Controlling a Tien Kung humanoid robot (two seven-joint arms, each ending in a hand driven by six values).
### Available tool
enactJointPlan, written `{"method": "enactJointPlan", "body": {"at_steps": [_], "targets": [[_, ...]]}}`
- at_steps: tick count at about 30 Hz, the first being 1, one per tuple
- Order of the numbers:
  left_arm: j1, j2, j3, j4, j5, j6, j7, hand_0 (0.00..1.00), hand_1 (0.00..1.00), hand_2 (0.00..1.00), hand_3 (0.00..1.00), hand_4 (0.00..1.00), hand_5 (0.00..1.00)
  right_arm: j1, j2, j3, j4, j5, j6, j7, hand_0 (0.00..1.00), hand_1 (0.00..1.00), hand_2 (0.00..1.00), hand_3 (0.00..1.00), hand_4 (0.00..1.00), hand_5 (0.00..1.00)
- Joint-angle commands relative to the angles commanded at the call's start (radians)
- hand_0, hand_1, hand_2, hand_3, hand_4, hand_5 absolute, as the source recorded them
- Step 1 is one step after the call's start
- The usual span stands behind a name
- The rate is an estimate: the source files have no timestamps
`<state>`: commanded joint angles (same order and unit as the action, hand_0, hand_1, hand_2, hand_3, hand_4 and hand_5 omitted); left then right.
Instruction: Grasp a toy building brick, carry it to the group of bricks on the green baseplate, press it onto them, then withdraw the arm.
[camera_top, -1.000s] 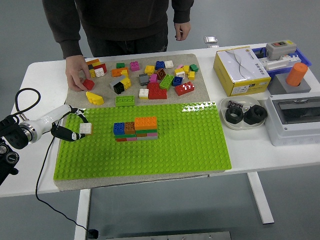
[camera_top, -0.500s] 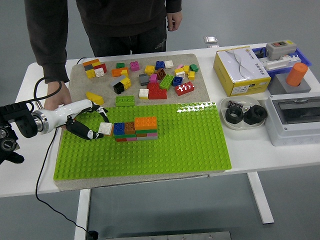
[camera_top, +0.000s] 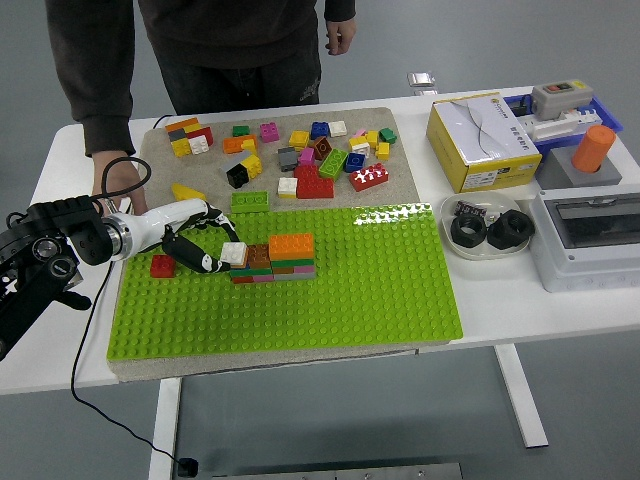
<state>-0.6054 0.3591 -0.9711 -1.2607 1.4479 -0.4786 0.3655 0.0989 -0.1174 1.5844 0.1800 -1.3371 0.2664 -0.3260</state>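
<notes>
Left hand (camera_top: 205, 243) holding white brick (camera_top: 234, 254); blue brick hidden.

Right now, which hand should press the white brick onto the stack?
Left. The left hand already grips the white brick over the stack of bricks on the green baseplate; no right arm is in view.

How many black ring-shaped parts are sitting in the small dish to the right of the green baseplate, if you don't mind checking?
2: one black ring on the left of the dish, the other black ring on its right, side by side. A smaller dark part lies behind them; more may be hidden.
</notes>
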Motion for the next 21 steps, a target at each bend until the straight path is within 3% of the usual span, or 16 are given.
{"method": "enactJointPlan", "body": {"at_steps": [13, 21], "targets": [[-0.009, -0.071, -0.030, 0.026, 0.026, -0.004, 0.025, 0.998, 0.936, 0.890, 0.390, 0.783, 0.002, -0.002, 0.000, 0.009, 0.000, -0.012, -0.001, 0.005, 0.727, 0.675, 0.743, 0.875, 0.729, 0.998], [-0.021, -0.085, -0.039, 0.065, 0.043, 0.009, 0.011, 0.998, 0.934, 0.888, 0.389, 0.779, 0.002, -0.002, -0.001, 0.005, 0.000, -0.011, -0.001, 0.006, 0.728, 0.675, 0.742, 0.874, 0.729, 0.998]]}}
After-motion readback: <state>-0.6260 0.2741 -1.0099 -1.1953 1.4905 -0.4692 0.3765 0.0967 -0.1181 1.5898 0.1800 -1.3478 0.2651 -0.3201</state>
